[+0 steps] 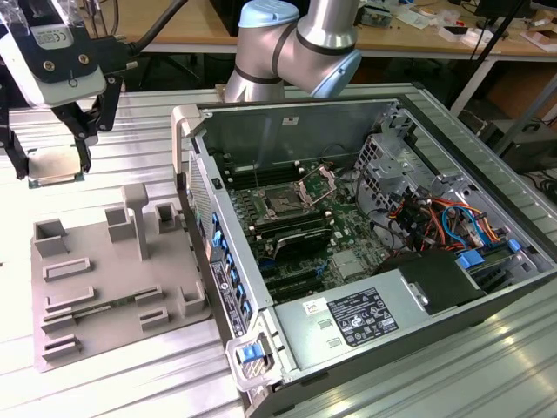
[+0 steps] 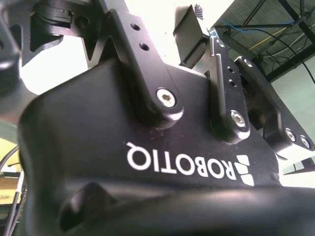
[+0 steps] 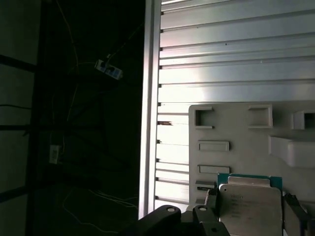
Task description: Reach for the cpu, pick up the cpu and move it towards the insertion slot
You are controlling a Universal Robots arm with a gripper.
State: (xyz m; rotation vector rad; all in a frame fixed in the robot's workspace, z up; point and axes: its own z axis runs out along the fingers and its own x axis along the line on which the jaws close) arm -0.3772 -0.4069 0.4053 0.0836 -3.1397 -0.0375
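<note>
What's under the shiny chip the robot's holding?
Below the cpu lies the grey tray on the ribbed metal table. The spot straight beneath is hidden by the cpu itself.

Silvery-white cpu (image 1: 54, 167) with a teal-green rim, black-fingered gripper (image 1: 52, 162) with a white and black body. Plain grey tray (image 1: 96, 287) on a ribbed silver table (image 1: 130, 383). The insertion slot (image 1: 285, 206) is dark with a silver frame on a green board (image 1: 352, 228); clips (image 1: 251, 353) are blue, and the arm (image 1: 326, 35) is silver with pale blue caps.
</note>
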